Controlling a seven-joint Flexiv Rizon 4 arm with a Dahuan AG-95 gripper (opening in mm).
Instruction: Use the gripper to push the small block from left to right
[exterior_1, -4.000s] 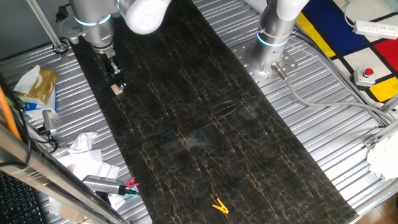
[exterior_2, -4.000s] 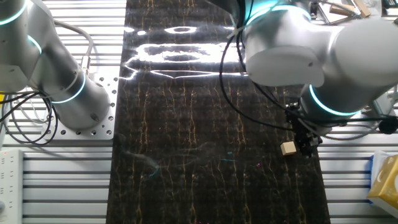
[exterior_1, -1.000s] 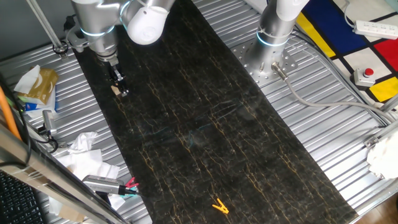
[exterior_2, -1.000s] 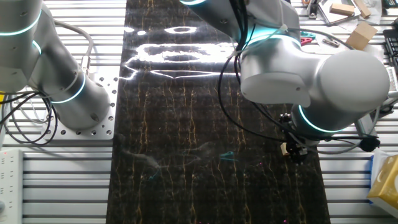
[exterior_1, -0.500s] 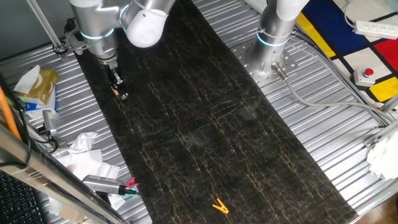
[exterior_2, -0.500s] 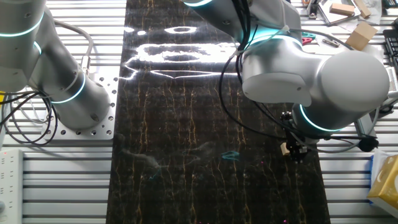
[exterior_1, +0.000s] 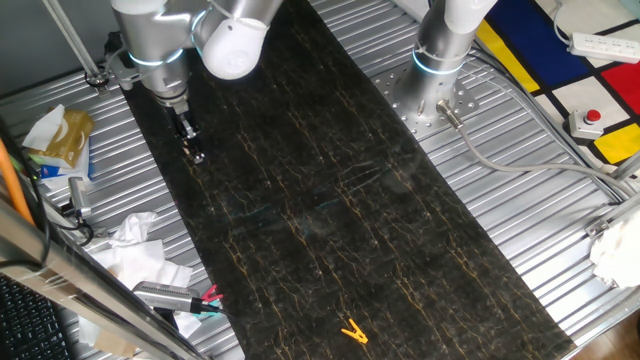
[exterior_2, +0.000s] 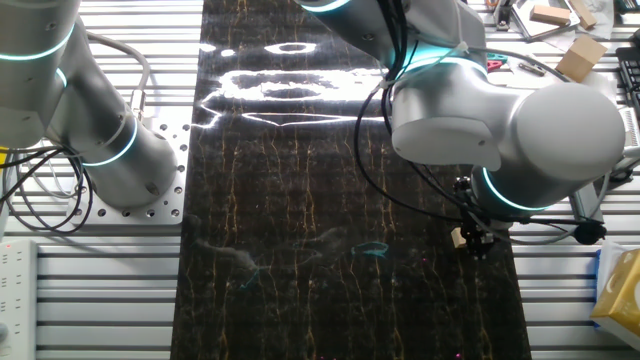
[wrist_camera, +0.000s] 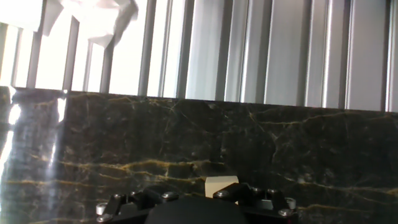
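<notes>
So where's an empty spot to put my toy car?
The dark mat is bare between the gripper with its small block and the yellow clip. It's crowded left of the mat: crumpled paper, tools.

Ribbed metal tabletop (exterior_1: 560, 215); dark gold-veined marble strip (exterior_1: 330, 190); glare on marble (exterior_2: 285, 85); red-yellow-blue floor mat (exterior_1: 570, 70).

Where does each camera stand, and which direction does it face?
One fixed view: high above one end of the dark mat, looking down its length; arm and pincer show.
The other fixed view: opposite side, looking down; arm's bulky joint, pincer against the small block.
Hand view: on the hand, facing the mat's edge; pincer body, block.
All views share the mat.
</notes>
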